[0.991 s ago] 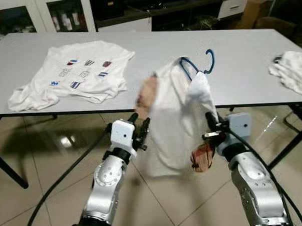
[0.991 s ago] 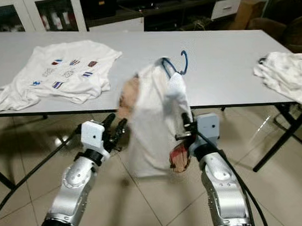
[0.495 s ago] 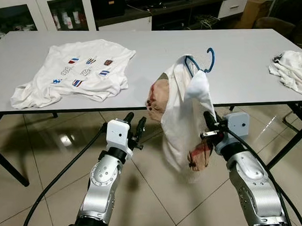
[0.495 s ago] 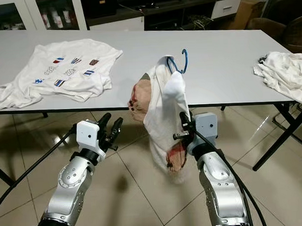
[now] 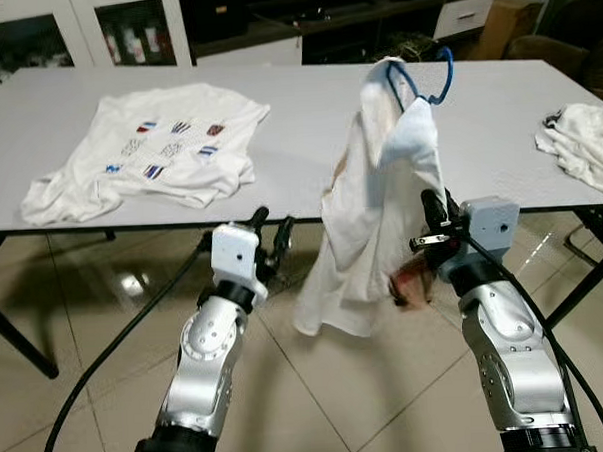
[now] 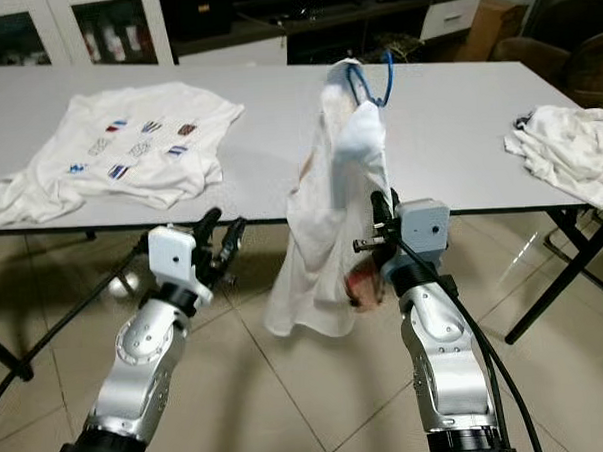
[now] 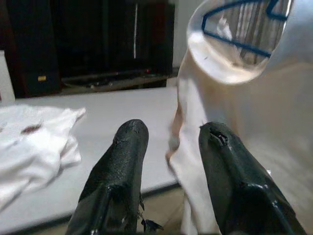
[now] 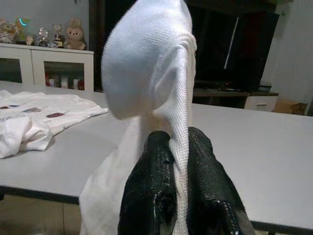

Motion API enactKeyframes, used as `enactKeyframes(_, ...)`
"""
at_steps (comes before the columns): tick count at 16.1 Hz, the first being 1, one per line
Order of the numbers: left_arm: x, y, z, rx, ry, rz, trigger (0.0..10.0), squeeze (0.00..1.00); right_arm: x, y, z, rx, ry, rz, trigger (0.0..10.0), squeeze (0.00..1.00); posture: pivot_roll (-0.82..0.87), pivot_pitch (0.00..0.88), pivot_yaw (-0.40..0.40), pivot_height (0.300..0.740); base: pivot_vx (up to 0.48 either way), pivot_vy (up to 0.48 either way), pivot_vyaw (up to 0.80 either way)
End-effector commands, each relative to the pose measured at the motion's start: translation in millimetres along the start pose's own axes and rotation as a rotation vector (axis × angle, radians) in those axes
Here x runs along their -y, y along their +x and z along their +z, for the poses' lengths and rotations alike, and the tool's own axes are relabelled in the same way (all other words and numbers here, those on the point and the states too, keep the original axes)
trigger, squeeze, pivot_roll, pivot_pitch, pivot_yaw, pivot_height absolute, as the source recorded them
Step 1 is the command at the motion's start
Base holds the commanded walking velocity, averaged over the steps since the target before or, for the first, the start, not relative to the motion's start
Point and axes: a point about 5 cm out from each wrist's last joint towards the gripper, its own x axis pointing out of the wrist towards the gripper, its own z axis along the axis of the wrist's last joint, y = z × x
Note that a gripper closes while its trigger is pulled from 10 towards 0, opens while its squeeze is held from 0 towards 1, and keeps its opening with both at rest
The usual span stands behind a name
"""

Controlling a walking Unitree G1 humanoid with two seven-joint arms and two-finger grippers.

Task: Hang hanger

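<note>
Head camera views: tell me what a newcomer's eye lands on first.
A white shirt on a blue hanger dangles in mid-air before the grey table, its fabric pinched in the right pincer. The left pincer hovers open beside it. A printed white T-shirt lies flat on the table's left, a crumpled white garment at its right edge.

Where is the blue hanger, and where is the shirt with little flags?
blue hanger (image 5: 437, 77), left eye view, on its hook.
shirt with little flags (image 5: 153, 152), left eye view, on its printed front.
</note>
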Motion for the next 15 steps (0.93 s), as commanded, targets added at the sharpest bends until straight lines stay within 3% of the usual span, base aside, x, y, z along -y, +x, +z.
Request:
enactKeyframes(1,-0.9,2.7,5.2,0.021,-0.01,0.014,10.0,0.0,-0.9,4.0,11.1,0.065,-0.008,0.009,10.0,0.0,0.05,0.046,-0.018,0.74,0.48,0.0,0.0)
enactKeyframes(15,-3.9,2.9,5.9,0.016,0.005,0.014,10.0,0.0,-7.8,7.1,8.1,0.062,0.013,0.027,10.0,0.0,0.06,0.037,-0.007,0.74,0.48,0.0,0.0)
